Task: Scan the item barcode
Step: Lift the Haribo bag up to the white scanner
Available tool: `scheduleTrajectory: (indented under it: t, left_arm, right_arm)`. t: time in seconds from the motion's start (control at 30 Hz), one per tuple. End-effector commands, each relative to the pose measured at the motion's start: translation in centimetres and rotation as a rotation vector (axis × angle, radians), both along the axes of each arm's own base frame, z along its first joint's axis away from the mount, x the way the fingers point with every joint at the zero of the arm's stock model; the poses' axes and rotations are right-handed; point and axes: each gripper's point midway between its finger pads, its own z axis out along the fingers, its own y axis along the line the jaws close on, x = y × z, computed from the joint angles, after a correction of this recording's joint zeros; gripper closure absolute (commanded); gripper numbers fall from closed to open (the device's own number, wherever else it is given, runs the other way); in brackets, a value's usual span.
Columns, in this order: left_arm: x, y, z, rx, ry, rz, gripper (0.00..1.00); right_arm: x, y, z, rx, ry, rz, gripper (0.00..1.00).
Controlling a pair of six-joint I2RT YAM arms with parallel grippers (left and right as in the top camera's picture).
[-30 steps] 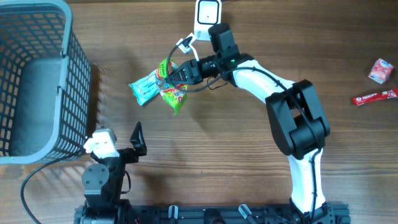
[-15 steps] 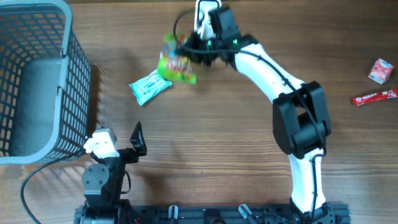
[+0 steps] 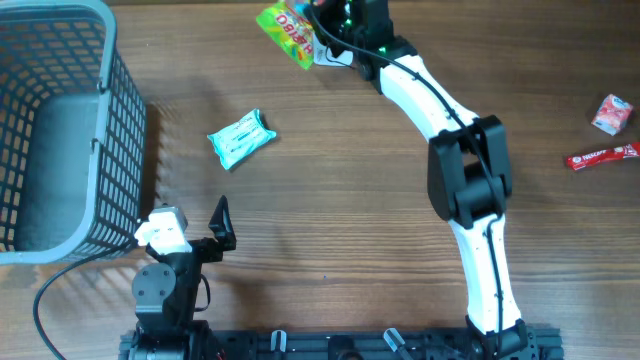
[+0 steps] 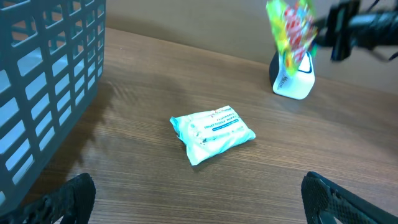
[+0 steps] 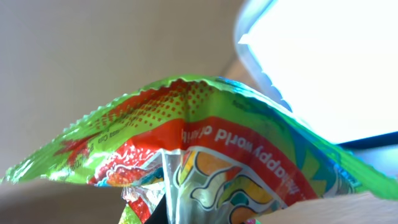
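Up at the top middle of the overhead view: bag's at the scanner, scan not confirmed

Right gripper [image 3: 320, 22] is clamped on the crinkly green-and-red plastic snack bag [image 3: 287, 25], holding it in the air just in front of the white barcode scanner [image 4: 291, 81]. Pickup and carry look done to me. What's left is probably getting the barcode to face the scanner, and I can't spot one. Left gripper [image 3: 190, 235] sits lower left, jaws spread wide, holding nothing.
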Motion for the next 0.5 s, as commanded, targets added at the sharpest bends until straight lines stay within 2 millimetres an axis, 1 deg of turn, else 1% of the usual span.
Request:
scheduleTrajectory:
  t: [0.0,0.13,0.47]
  left_arm:
    - [0.0,-0.1,-0.1,-0.005,-0.002,-0.007,0.0]
    - [0.0,-0.1,-0.1,-0.005,-0.002,-0.007,0.0]
    - [0.0,-0.1,-0.1,-0.005,-0.002,-0.007,0.0]
  right_arm:
    - [1.7,-1.1,-0.6,0.031,0.031,-0.084,0.95]
    - [2.1,-1.8,-0.5,0.076,0.064,-0.138,0.95]
    - [2.2,-1.3,0.5,0.086,0.031,-0.11,0.95]
